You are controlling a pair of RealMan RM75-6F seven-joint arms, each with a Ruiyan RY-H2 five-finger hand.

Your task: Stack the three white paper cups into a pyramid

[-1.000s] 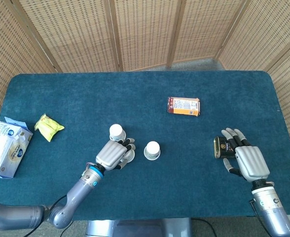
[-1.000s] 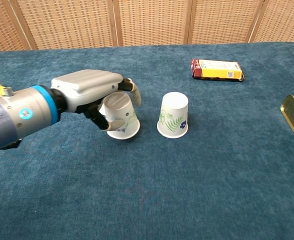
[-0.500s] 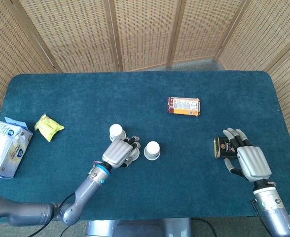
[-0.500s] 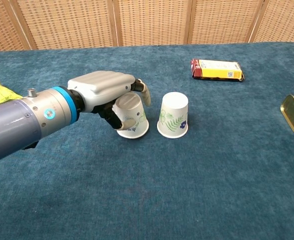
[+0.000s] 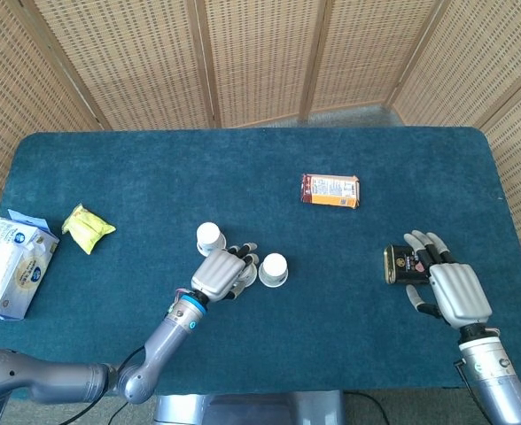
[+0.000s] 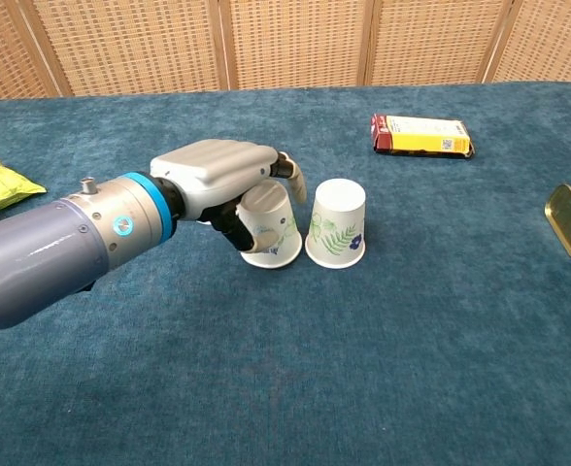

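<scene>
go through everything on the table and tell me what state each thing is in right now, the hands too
White paper cup in the left hand: upside down, tilted, gripped, close beside the next cup.
White paper cup with fern print: upside down, standing free.
Third white paper cup: upside down, standing alone.
Left hand: holds the tilted cup.
Right hand: fingers spread, hovering by the gold tin.
Orange snack packet: lying flat.
</scene>
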